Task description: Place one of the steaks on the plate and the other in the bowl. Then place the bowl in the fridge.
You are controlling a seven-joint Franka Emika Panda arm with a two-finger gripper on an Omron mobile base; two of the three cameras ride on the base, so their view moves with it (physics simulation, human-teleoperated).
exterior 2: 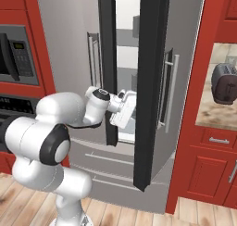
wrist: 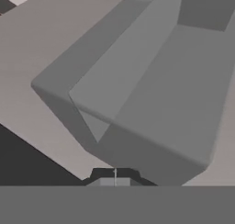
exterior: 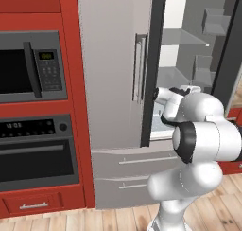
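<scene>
The fridge (exterior: 113,69) stands in front of me with its left door shut and its right door (exterior 2: 149,81) swung open. Grey inner shelves (exterior: 184,38) show through the gap. My white hand (exterior 2: 124,108) reaches into that opening at mid height. In the hand view my gripper (wrist: 114,174) is shut, its dark tips together with nothing between them. It points at a grey box-shaped shelf (wrist: 151,90) inside the fridge. The steaks, the plate and the bowl are out of view.
A microwave (exterior: 28,66) and a wall oven (exterior: 35,154) sit in red cabinets left of the fridge. Two fridge drawers (exterior: 137,161) lie below the doors. A toaster (exterior 2: 224,84) stands on the counter at the right. The open door's edge is close beside my hand.
</scene>
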